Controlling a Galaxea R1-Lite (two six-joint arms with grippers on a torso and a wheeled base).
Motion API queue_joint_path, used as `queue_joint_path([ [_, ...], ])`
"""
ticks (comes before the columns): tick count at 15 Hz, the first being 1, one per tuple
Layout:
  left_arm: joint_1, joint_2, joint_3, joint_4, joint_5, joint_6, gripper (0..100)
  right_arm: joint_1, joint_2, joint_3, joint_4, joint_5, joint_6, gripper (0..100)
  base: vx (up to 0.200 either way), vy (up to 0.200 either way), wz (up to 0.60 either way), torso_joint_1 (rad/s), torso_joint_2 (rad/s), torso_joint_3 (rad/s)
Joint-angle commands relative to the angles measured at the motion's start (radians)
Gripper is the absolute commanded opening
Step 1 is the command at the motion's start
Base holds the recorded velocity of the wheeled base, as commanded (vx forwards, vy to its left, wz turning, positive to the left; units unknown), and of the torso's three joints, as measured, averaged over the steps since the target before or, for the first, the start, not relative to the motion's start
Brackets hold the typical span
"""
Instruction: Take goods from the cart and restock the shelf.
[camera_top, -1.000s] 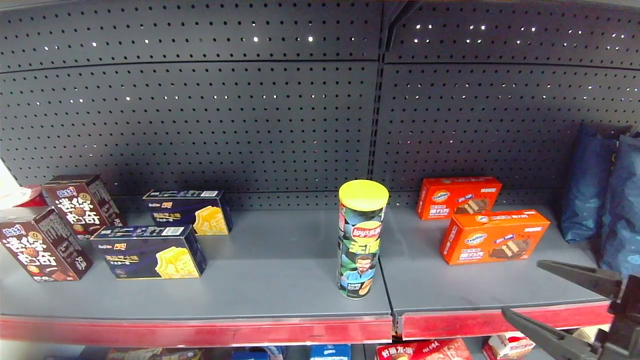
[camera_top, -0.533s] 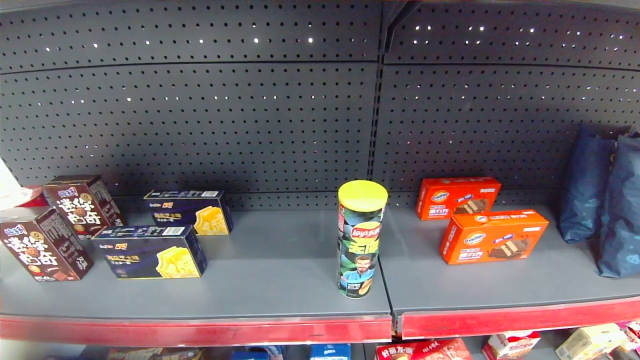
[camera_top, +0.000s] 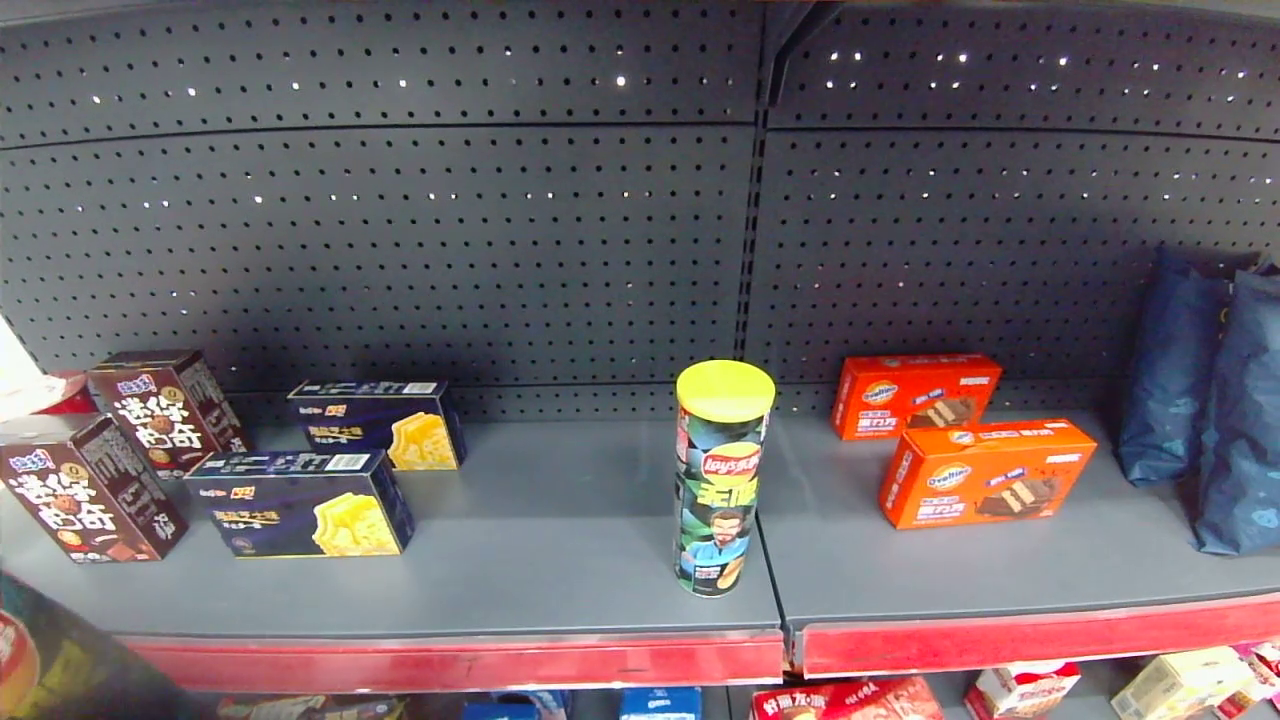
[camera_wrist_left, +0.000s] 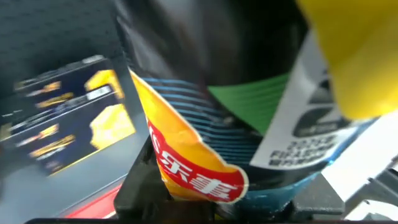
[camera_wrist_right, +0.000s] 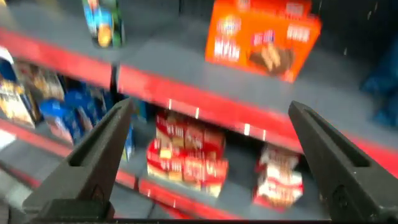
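Head camera: faces the shelf (camera_top: 560, 540) front-on, tilted slightly downward, at mid range. Left wrist camera: sits close against the held chip can (camera_wrist_left: 205, 143), with a navy box (camera_wrist_left: 74, 118) behind it. Right wrist camera: sits low, outside the shelf's front edge, and looks between the parted fingers of the right gripper (camera_wrist_right: 209, 106) at an orange box (camera_wrist_right: 264, 37). The head view shares both boxes.

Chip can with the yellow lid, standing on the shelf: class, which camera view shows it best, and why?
Head view: the chip can stands whole and upright on the shelf. The right wrist view cuts off its top. The left wrist view shows a second can instead.
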Motion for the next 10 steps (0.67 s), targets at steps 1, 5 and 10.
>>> queue_joint_path([
  [1,0.000,0.106,0.000,-0.033,-0.019,0.000,0,-0.012,-0.100,0.007,0.012,-0.024,-0.006,100,0.000,0.000,0.00,0.000,0.00,0.000],
  [5,-0.012,0.345,0.005,-0.278,-0.019,0.003,0,-0.012,-0.100,0.016,-0.004,-0.033,-0.011,100,0.000,0.000,0.00,0.000,0.00,0.000],
  [10,-0.131,0.577,-0.041,-0.473,-0.022,-0.026,0,-0.013,-0.100,0.015,-0.004,-0.078,-0.011,100,0.000,0.000,0.00,0.000,0.00,0.000],
])
